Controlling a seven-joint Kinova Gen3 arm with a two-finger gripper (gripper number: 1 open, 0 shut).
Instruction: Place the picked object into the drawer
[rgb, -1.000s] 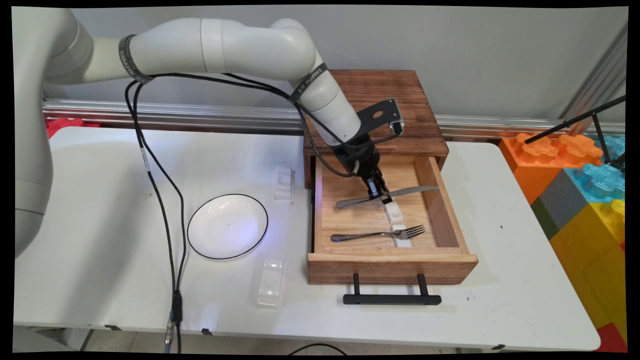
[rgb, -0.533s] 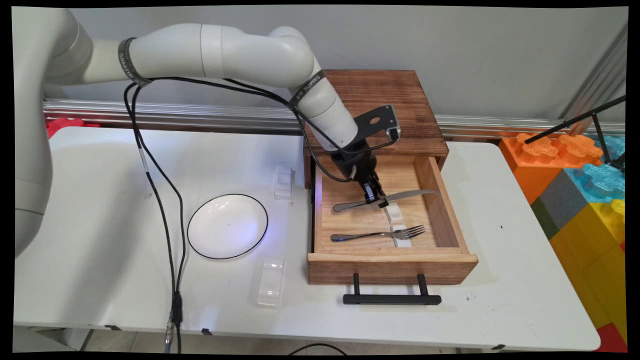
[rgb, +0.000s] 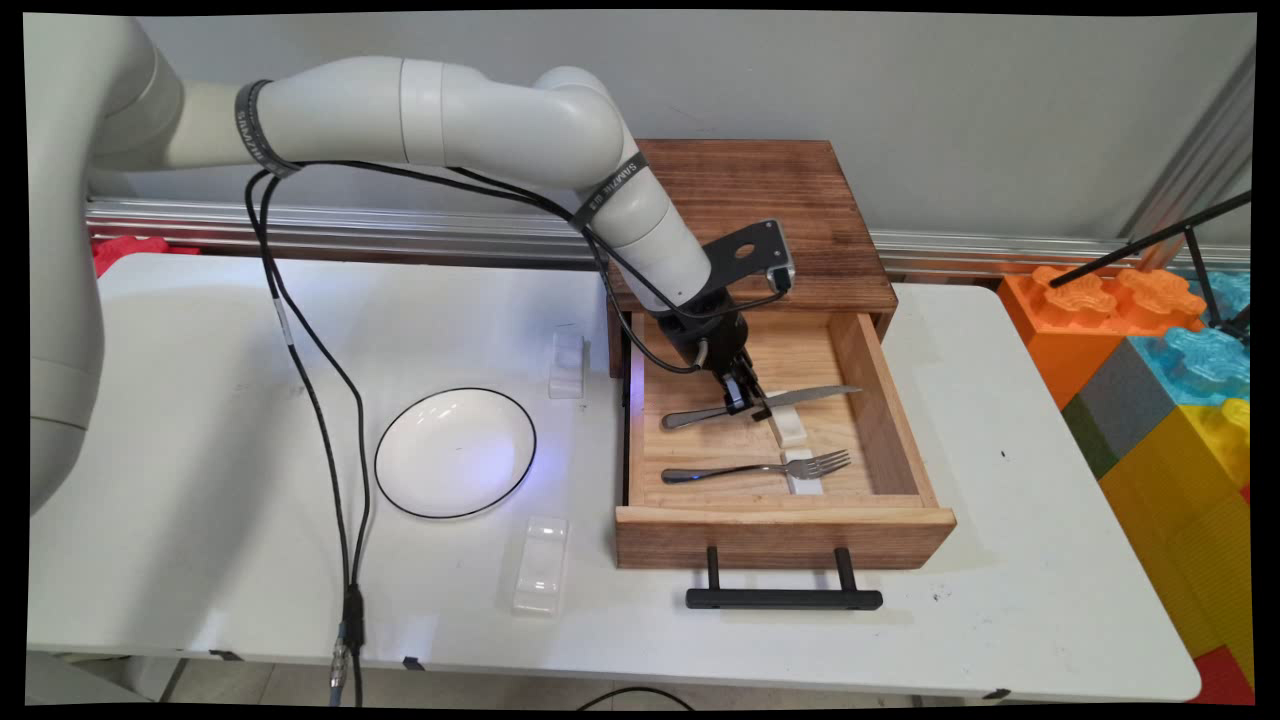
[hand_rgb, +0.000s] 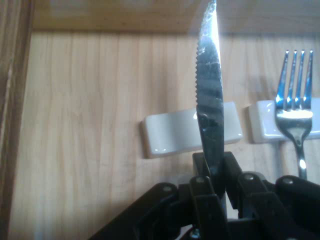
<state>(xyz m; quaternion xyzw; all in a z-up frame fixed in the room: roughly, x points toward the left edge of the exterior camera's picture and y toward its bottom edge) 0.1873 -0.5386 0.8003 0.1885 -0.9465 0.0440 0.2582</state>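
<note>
My gripper (rgb: 742, 398) (hand_rgb: 215, 167) is shut on a steel knife (rgb: 800, 394) (hand_rgb: 210, 95), gripping it near its middle and holding it just above the floor of the open wooden drawer (rgb: 880, 410). The knife's serrated blade points toward the drawer's right wall, its handle toward the left. Below the blade lies a white cutlery rest (rgb: 789, 427) (hand_rgb: 172, 132). A fork (rgb: 760, 467) (hand_rgb: 295, 100) lies nearer the drawer front, its tines on a second white rest (rgb: 803, 470) (hand_rgb: 262, 122).
The drawer belongs to a dark wooden cabinet (rgb: 760, 190) and has a black handle (rgb: 783, 598) at the front. On the table to the left are a white black-rimmed plate (rgb: 455, 452) and two more white rests (rgb: 567, 364) (rgb: 541, 563). Colourful big blocks (rgb: 1170, 390) stand at right.
The gripper has lowered the knife a little toward the floor of the drawer. The fork has stayed put.
</note>
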